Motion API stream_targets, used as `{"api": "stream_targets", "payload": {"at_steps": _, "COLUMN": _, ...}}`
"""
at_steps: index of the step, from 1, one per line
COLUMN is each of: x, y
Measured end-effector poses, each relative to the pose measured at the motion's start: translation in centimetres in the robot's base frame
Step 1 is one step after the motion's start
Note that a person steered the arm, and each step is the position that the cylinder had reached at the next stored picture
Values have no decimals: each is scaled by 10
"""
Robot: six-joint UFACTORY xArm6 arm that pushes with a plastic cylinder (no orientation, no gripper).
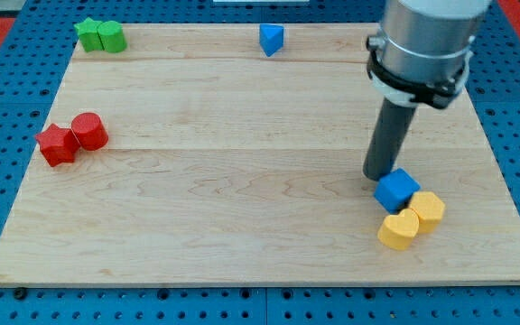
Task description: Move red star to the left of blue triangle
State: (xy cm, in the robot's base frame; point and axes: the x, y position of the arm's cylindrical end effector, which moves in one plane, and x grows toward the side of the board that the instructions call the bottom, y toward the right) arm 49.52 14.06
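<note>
The red star lies near the board's left edge, touching a red cylinder on its right. The blue triangle sits at the view's top, near the middle of the far edge. My tip rests at the view's right, far from both, touching the upper left side of a blue cube.
Two yellow blocks, a hexagon and a heart, sit just below the blue cube. A green star and a green cylinder sit at the top left corner. The wooden board lies on a blue pegboard.
</note>
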Motion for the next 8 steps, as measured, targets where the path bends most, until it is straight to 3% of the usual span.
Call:
{"api": "stream_targets", "payload": {"at_steps": 1, "x": -11, "y": -57}}
{"api": "stream_targets", "payload": {"at_steps": 3, "x": -20, "y": -225}}
{"api": "stream_targets", "payload": {"at_steps": 5, "x": -1, "y": -383}}
{"api": "stream_targets", "payload": {"at_steps": 6, "x": -17, "y": -438}}
{"api": "stream_targets", "payload": {"at_steps": 8, "x": -67, "y": -364}}
